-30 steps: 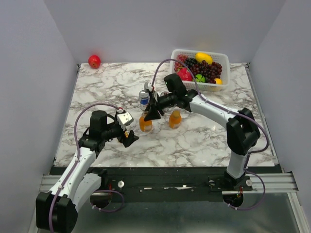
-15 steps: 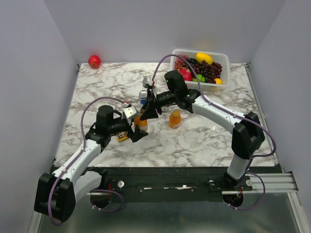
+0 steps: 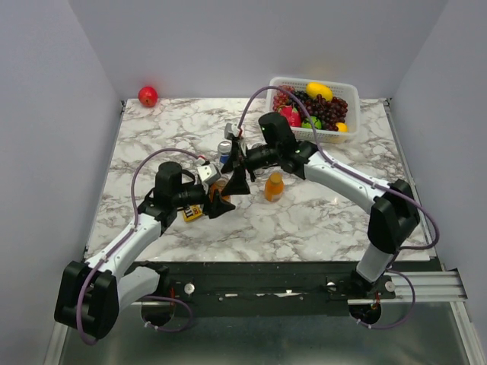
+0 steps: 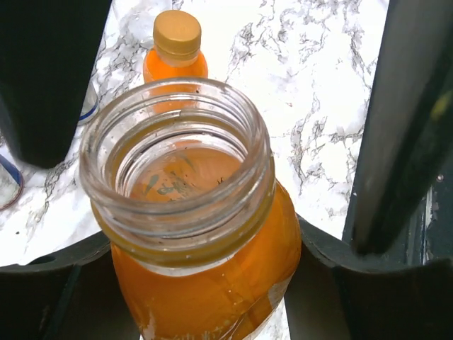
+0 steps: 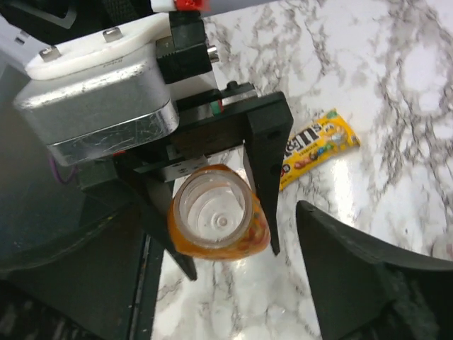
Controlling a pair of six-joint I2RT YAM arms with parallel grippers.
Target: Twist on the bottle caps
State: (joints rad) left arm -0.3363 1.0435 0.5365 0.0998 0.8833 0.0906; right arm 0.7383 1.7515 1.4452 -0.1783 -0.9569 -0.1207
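At the middle of the marble table (image 3: 319, 220), the left pincer (image 3: 216, 202) pinches the body of an uncapped orange bottle (image 4: 205, 283), apparently to steady it and stop it turning while a cap is threaded on. The right pincer (image 3: 238, 181) hovers above its open mouth, spread wide and empty. No loose cap shows in any view. A second orange bottle (image 4: 175, 64) stands just beyond, its gold cap (image 4: 177, 32) already on.
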